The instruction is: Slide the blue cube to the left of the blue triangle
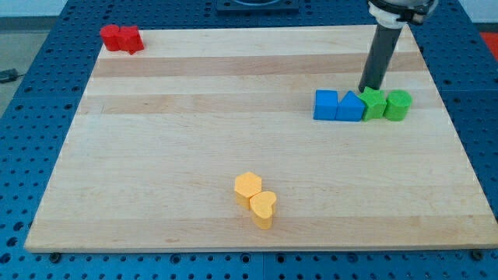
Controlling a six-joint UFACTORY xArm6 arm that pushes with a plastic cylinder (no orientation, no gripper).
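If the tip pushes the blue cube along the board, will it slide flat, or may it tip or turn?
The blue cube looks low and flat-based, so it probably slides rather than tips. It appears to touch the blue triangle on the view's right, so a push from that side may move both. My tip is behind the green star; an off-centre push could turn the cube.

1. A pale wooden board (233,140) fills most of the view, its planks running left to right in light and slightly darker bands.
2. Under it lies a blue perforated table surface (31,85), dotted with regular rows of holes and showing along every edge.
3. The lighting is even and bright, casting only soft shadows.
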